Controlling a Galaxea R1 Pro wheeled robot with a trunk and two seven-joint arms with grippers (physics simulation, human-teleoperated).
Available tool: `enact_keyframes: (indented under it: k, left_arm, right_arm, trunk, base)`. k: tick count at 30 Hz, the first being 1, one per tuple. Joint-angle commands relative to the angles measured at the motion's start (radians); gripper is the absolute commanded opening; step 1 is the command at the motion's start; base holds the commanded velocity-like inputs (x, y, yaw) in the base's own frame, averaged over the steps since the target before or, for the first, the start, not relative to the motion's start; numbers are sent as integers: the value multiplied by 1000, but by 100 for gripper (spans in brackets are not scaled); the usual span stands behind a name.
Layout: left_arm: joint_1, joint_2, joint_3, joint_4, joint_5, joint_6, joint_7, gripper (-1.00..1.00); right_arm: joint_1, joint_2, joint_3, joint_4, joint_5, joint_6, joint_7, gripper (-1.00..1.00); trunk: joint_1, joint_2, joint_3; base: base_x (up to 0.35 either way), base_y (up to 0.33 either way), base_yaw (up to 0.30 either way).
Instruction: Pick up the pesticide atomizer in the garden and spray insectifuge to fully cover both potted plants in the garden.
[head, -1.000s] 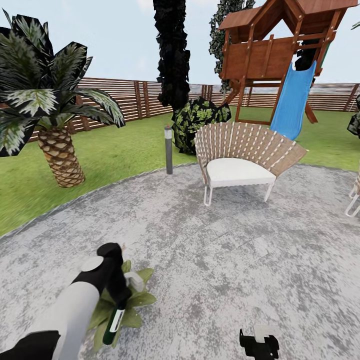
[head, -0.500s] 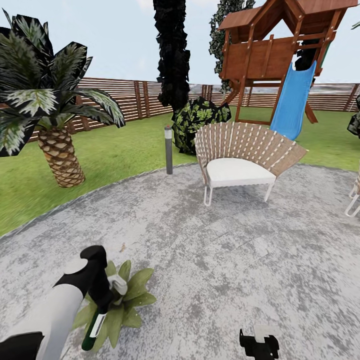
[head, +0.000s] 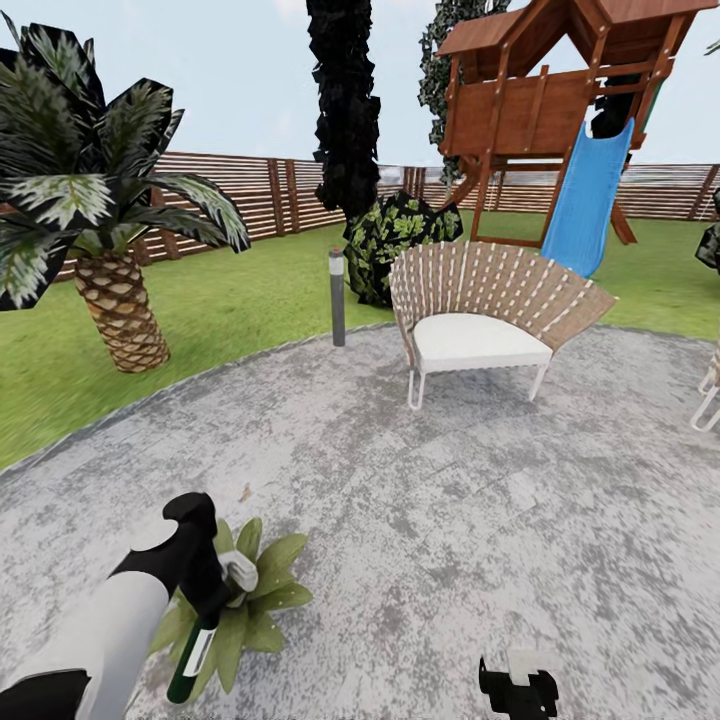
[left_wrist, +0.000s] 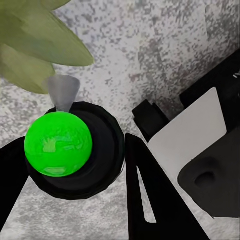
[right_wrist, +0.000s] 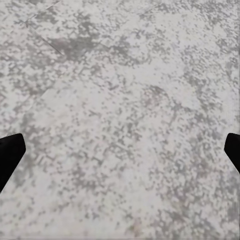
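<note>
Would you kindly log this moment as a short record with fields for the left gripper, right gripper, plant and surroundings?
left gripper: left gripper shut on the slim dark green atomizer bottle, held over the plant
right gripper: right gripper open, low over the grey stone patio
plant: low green leafy rosette on the patio
surroundings: woven white-cushioned chair, palm, blue slide, slatted wooden fence

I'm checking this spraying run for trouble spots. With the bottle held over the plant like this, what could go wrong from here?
1. The left gripper holds the spray bottle low against the plant; its leaves could get knocked or pressed.
2. The bottle hangs over one side of the plant, so the far leaves may stay unsprayed.
3. Just one low rosette is in sight, so any other could be missed.
</note>
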Motion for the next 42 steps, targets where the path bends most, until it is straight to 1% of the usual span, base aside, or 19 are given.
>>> enact_keyframes:
  k: [1, 3, 5, 8, 9, 12, 14, 16, 20, 25, 29, 30, 33, 35, 38, 42]
  left_arm:
    - [0, -2, 4, -1, -11, 11, -9, -100]
    - [0, -2, 3, -1, -14, 11, -9, -100]
    - [0, -1, 3, 0, -15, 11, -9, -100]
    - [0, 9, 5, 9, -17, 9, -9, -100]
    - [4, 11, 6, 12, -17, 8, -9, -100]
    - [40, 13, 7, 13, -19, 5, -9, -100]
    - [49, 17, 7, 13, -19, 5, -9, -100]
    - [51, 20, 8, 13, -12, 5, -9, -100]
    - [49, 16, 9, 3, -7, 10, -9, -100]
    - [33, 21, 9, -2, -7, 12, -9, -100]
    - [44, 23, 8, 8, -9, 7, -9, -100]
    - [47, 27, 8, 10, -11, 6, -9, -100]
    - [48, 63, 8, 13, -8, 4, -9, -100]
    - [49, 71, 9, 13, -7, 3, -9, -100]
    - [50, 67, 5, 16, -6, 3, -9, -100]
    - [81, 62, 6, 53, -5, 4, -9, -100]
  right_arm:
    - [-1, 0, -7, 1, 11, -3, -3, 100]
    - [-1, 0, -7, 1, 11, -3, -3, 100]
    - [-1, 0, -7, 1, 11, -3, -3, 100]
    - [-1, 0, -7, 1, 11, -3, -3, 100]
    - [-1, 0, -7, 1, 11, -3, -3, 100]
    - [-1, 0, -7, 1, 11, -3, -3, 100]
    - [-1, 0, -7, 1, 11, -3, -3, 100]
    - [-1, 0, -7, 1, 11, -3, -3, 100]
    - [-1, 0, -6, 1, 11, -3, -3, 100]
    - [-1, 0, -6, 1, 13, -3, -2, 100]
    - [-1, -1, -6, 1, 14, -3, -2, 100]
    - [-1, -1, -6, 1, 14, -3, -2, 100]
    - [-1, -3, -6, 1, 14, -3, -2, 100]
    - [-1, -3, -6, 1, 14, -3, -2, 100]
    - [-1, -3, -6, 1, 14, -3, -2, 100]
    - [-1, -3, -6, 1, 14, -3, -2, 100]
  trunk:
    - [4, -8, -6]
    - [11, -22, -15]
    - [11, -22, -17]
    - [11, -22, -18]
    - [11, -22, -18]
    - [11, -22, -18]
    - [11, -22, -18]
    - [11, -22, -18]
    - [11, -22, -18]
    - [11, -22, -18]
    - [11, -22, -18]
    - [11, -22, -18]
    - [11, -22, -18]
    - [11, -22, -18]
    - [11, -22, -18]
    - [11, -22, -18]
  base:
    - [0, 0, 0]
    - [0, 0, 0]
    - [0, 0, 0]
    - [0, 0, 0]
    - [0, 0, 0]
    - [0, 0, 0]
    - [0, 0, 0]
    - [0, 0, 0]
    - [0, 0, 0]
    - [0, 0, 0]
    - [0, 0, 0]
    - [0, 0, 0]
    - [0, 0, 0]
    - [0, 0, 0]
    - [0, 0, 0]
    - [0, 0, 0]
